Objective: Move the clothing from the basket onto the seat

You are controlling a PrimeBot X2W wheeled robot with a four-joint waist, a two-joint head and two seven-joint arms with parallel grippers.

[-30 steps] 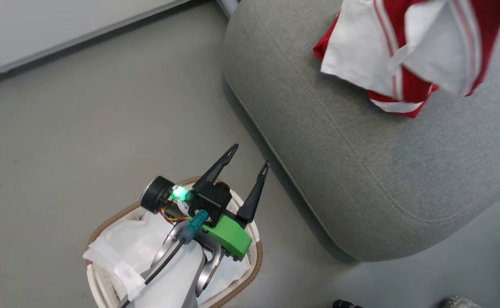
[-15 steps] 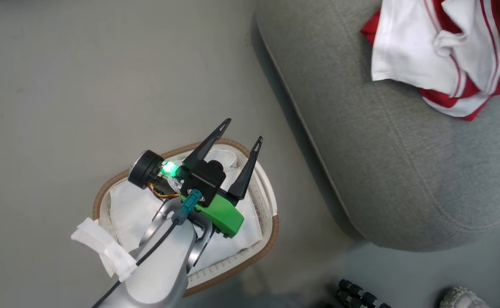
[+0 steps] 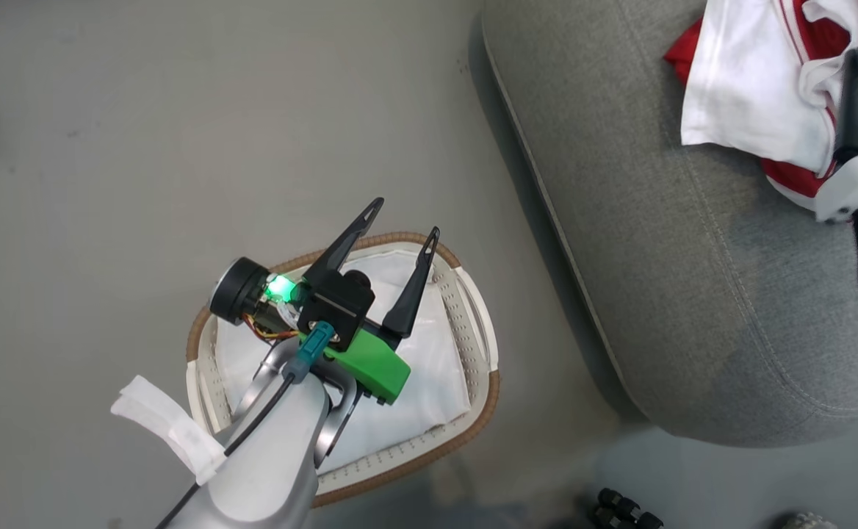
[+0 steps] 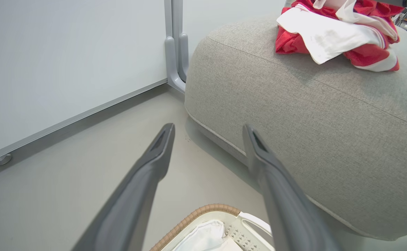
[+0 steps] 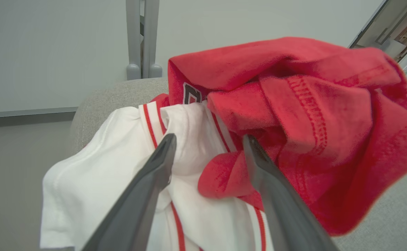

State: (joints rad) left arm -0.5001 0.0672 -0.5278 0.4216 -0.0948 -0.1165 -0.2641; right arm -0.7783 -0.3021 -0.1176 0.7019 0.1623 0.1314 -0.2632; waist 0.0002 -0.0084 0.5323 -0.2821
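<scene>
Clothes on the seat, both pincers open

The red and white clothing [image 3: 752, 95] is piled on the far right of the grey seat [image 3: 657, 257]. The right pincer [image 5: 209, 139] is held open close to the pile. The left pincer [image 3: 407, 216] is held open above the basket [image 3: 473, 323], which is lined with a white sheet [image 3: 429, 345].

Silver forearm [image 3: 275, 455]; green wrist block [image 3: 366, 367]; teal plug [image 3: 311, 351]; black tapered fingers [image 3: 344, 246].
</scene>
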